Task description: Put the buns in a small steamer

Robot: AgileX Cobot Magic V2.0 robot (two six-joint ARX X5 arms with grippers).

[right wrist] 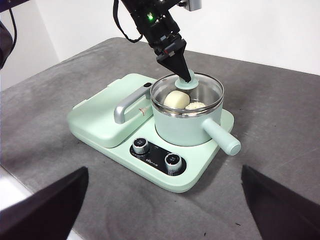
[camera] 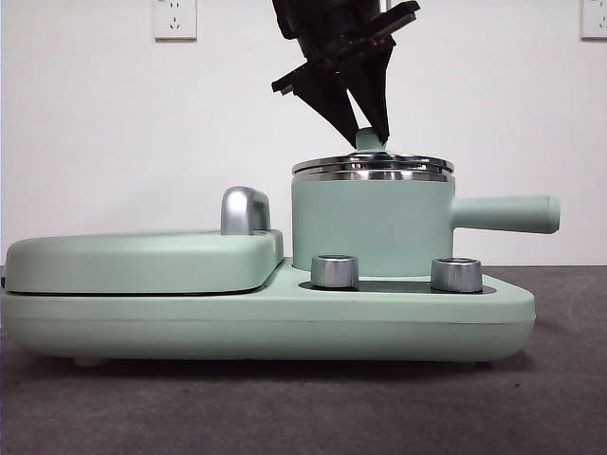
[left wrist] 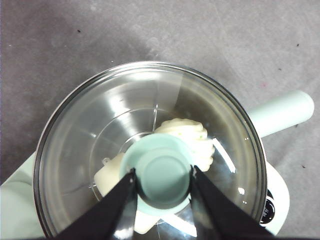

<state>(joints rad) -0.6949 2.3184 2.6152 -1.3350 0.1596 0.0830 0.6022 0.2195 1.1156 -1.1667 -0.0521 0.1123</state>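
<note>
The small steamer (camera: 370, 227) is a mint-green pot on the right of the appliance, its long handle (camera: 507, 214) pointing right. Its glass lid (camera: 372, 168) lies on the steel rim. My left gripper (camera: 366, 135) comes down from above and is shut on the lid's green knob (left wrist: 162, 172), one jaw on each side. Both buns lie inside under the glass: the ridged white bun (left wrist: 192, 135) and the smooth cream bun (right wrist: 176, 99). My right gripper (right wrist: 164, 172) hangs open and well back from the appliance, holding nothing.
A flat mint-green griddle (camera: 142, 261) with a chrome handle (camera: 245, 210) fills the left half of the appliance base (camera: 285, 322). Two steel dials (camera: 334, 271) (camera: 456, 274) stand in front of the pot. Grey table surface (right wrist: 280, 115) surrounds the appliance.
</note>
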